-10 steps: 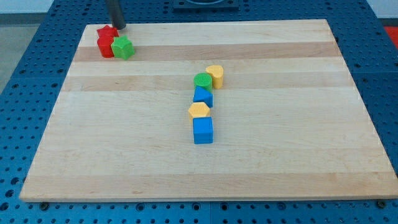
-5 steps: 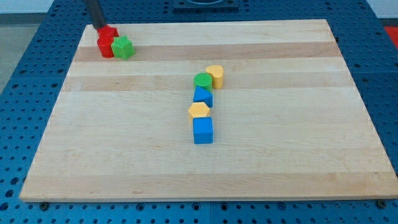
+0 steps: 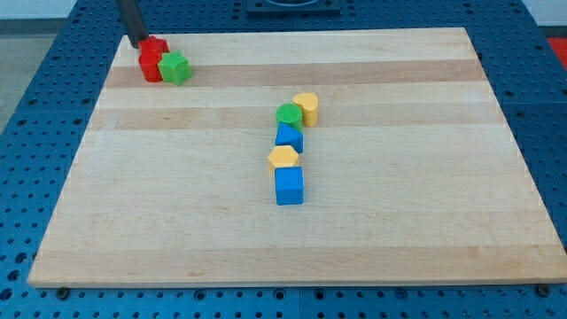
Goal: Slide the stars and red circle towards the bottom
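A red star (image 3: pixel 157 47), a red circle (image 3: pixel 150 67) and a green star (image 3: pixel 175 67) sit packed together at the wooden board's top left corner. The red star is at the view's top, the red circle just below it, the green star to the circle's right. My tip (image 3: pixel 140 42) stands at the board's top edge, just left of the red star and about touching it.
In the board's (image 3: pixel 399 221) middle stands a column: a yellow heart (image 3: pixel 306 107), a green circle (image 3: pixel 289 114), a blue block (image 3: pixel 289 136), a yellow hexagon (image 3: pixel 283 158) and a blue cube (image 3: pixel 289 185). A blue pegboard (image 3: pixel 35 97) surrounds the board.
My tip has moved left along the board's top edge, from the red star's upper right to its upper left. The blocks have not visibly moved.
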